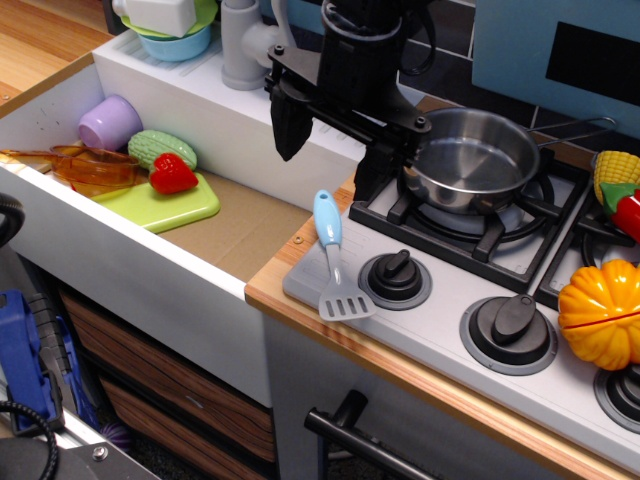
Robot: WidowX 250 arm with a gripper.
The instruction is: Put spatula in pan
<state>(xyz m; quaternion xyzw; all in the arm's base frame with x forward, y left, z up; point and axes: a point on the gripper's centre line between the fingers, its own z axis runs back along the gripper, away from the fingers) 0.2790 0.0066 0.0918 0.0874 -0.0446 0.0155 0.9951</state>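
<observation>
The spatula [333, 256] lies flat on the grey front panel of the toy stove, light blue handle pointing away, grey slotted blade toward the front edge. The shiny steel pan [470, 160] sits on the left burner grate, its thin dark handle reaching back right. My gripper [330, 150] hangs above the stove's left edge, a little behind and above the spatula's handle. Its two black fingers [288, 122] are spread wide apart with nothing between them. The right finger is close to the pan's left rim.
A sink basin [230, 225] on the left holds a green cutting board [160, 205], a red strawberry, a green vegetable, a purple cup [110, 120] and an orange translucent utensil [95, 165]. Stove knobs [395, 275] sit right of the spatula. Toy corn and pumpkin [600, 315] are at right.
</observation>
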